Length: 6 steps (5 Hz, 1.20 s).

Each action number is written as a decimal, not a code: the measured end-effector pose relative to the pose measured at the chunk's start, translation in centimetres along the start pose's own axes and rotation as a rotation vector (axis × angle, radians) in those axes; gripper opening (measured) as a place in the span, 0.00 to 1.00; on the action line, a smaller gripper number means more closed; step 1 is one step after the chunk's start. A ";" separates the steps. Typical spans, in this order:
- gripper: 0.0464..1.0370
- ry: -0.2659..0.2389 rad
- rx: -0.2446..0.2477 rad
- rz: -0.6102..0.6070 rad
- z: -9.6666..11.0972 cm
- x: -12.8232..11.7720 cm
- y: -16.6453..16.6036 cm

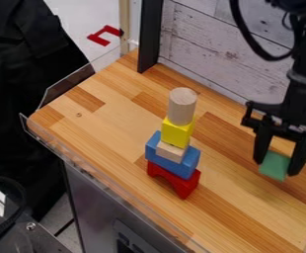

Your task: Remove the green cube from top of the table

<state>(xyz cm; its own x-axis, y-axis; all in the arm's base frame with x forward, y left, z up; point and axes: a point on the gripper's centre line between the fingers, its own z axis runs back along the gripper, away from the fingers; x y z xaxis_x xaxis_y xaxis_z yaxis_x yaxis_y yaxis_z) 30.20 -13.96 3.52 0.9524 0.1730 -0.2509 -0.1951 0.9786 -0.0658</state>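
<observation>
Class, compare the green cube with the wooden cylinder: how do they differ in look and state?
The green cube has flat sides and straight edges, while the wooden cylinder is round and taller than it is wide. The cube is green; the cylinder is pale, like bare wood. The cube is held by the tool, but the cylinder stands upright on the yellow block. Both have one plain colour.

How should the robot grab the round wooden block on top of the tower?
Probably from straight above, pinching the wooden cylinder by its round sides near the top. It stands upright on the yellow block with nothing above it. The gripper should let go of the green cube first.
</observation>
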 end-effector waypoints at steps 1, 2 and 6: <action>0.52 0.023 0.016 0.004 -1.6 0.3 0.2; 0.52 0.040 0.009 0.010 -2.7 0.4 0.4; 0.96 -0.040 -0.020 -0.020 0.8 -0.5 0.8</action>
<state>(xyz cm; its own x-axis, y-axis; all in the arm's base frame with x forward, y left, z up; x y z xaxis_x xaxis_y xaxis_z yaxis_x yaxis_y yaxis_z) 29.75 -13.15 4.35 0.9646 0.1584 -0.2110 -0.1804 0.9795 -0.0897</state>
